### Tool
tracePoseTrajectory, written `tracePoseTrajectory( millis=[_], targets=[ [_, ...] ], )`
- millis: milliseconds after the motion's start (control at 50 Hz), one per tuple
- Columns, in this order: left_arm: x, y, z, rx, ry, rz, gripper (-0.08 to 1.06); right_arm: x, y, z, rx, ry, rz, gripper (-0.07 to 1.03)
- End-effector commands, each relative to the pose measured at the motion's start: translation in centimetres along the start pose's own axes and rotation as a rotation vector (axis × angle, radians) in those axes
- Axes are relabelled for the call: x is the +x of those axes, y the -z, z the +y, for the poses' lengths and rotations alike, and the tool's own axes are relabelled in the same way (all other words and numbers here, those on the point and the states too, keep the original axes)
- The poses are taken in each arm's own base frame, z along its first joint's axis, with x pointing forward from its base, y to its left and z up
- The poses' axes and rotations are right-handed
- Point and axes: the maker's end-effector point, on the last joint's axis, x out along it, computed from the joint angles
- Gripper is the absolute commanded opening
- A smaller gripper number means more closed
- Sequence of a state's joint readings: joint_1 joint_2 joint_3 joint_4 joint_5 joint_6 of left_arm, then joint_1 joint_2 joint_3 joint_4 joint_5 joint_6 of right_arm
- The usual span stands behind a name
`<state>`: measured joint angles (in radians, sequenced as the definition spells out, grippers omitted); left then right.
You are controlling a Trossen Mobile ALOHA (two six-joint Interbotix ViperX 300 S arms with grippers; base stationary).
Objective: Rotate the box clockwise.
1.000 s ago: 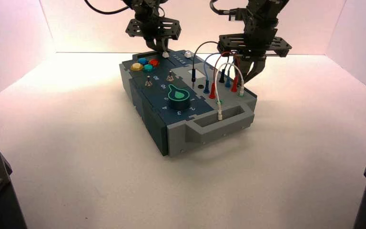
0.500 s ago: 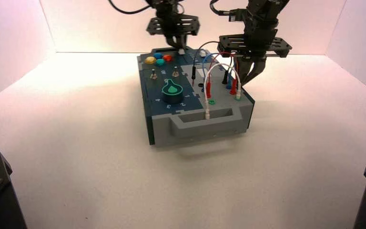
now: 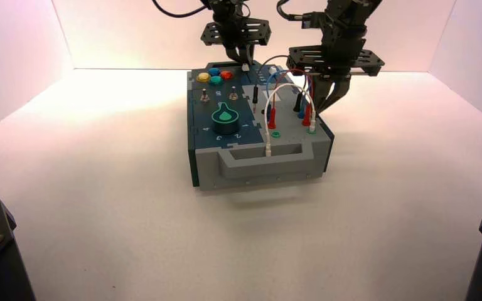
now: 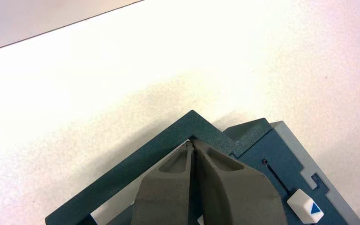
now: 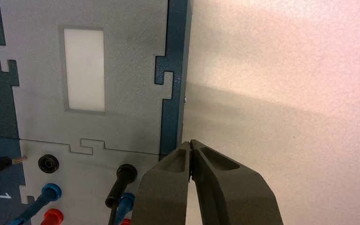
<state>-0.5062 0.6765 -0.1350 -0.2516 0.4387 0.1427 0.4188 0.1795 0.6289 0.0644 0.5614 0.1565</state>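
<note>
Mid-rotation: left gripper (image 4: pixel 191 149), fingers together, pushed the box's (image 3: pixel 226 135) far corner; right gripper (image 5: pixel 190 149), also together, braced its right edge. Next: further push.

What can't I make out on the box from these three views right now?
- High view: the far end of the box is hidden behind the left gripper.
- High view: the box's right edge is partly hidden by the right gripper and the looped wires.
- Left wrist view: the left gripper covers the panel beneath; the white slider has its track cut by the frame.
- High view: panel lettering is too small to read.
</note>
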Motion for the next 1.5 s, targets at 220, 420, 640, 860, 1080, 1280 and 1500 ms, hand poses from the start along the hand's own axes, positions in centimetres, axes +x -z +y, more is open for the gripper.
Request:
tracePoseTrajectory(
  millis=[220, 420, 640, 860, 1080, 1280, 1500],
  targets=[
    [-3.0, -4.6, -2.7, 0.083, 0.031, -0.090, -0.03, -1.6, -0.9, -0.1, 0.003, -0.007, -0.052, -0.02],
    [-3.5, -4.8, -2.7, 0.085, 0.031, -0.091, -0.03, -1.8, -0.3, -1.6, 0.022, 0.014, -0.038, -0.02],
    [-4.9, -6.3, -2.7, 0.110, 0.020, -0.134, -0.03, -2.9, -0.5, -2.2, 0.014, 0.030, -0.068, -0.02],
    [-8.0, -8.9, -1.9, 0.113, 0.006, -0.194, -0.03, -4.8, -1.3, -2.7, -0.008, 0.048, -0.105, -0.02],
    [-11.3, -10.2, -0.2, 0.123, -0.021, -0.230, -0.03, -7.8, -2.7, -2.6, -0.031, 0.052, -0.190, -0.02],
    [-14.4, -10.3, 3.0, 0.089, -0.064, -0.253, -0.03, -10.3, -3.2, -2.5, -0.038, 0.051, -0.251, -0.02],
    [-18.0, -8.9, 5.8, 0.056, -0.112, -0.282, -0.03, -11.7, -3.0, -2.6, -0.046, 0.055, -0.279, -0.02]
  ],
)
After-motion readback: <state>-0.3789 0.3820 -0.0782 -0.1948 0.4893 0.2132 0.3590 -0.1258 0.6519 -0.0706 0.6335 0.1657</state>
